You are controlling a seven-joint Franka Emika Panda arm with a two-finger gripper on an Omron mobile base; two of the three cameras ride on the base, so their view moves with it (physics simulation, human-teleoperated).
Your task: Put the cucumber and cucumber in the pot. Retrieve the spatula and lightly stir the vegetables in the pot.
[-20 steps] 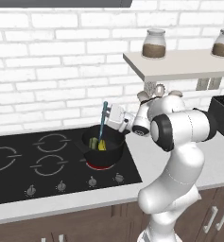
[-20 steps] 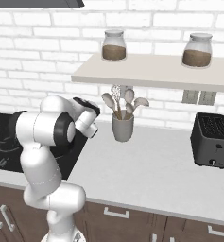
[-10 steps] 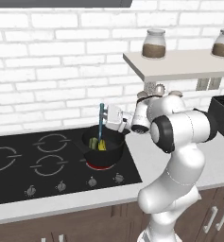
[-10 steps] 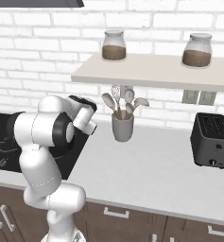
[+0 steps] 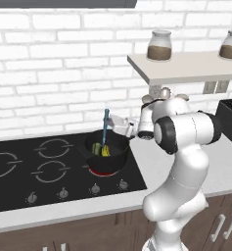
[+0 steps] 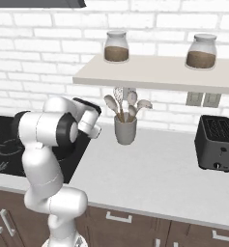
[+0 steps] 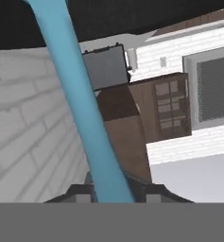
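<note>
The pot (image 5: 106, 152) sits on the front right burner of the black cooktop (image 5: 24, 169), over a red-glowing ring. The vegetables (image 5: 102, 149) lie inside it, yellow-green piece beside the darker one. The spatula (image 5: 105, 128) stands nearly upright with its head down among them, its handle pinched in the gripper (image 5: 115, 124), which reaches in from the right. In the hand view the blue handle (image 7: 80, 104) runs up between the fingertips. Right of the cooktop the surface (image 6: 154, 173) carries a grey utensil holder (image 6: 125, 129) and a black toaster (image 6: 216, 144) well apart. A shelf (image 6: 154, 77) with two jars (image 6: 116, 47) hangs above the holder
</note>
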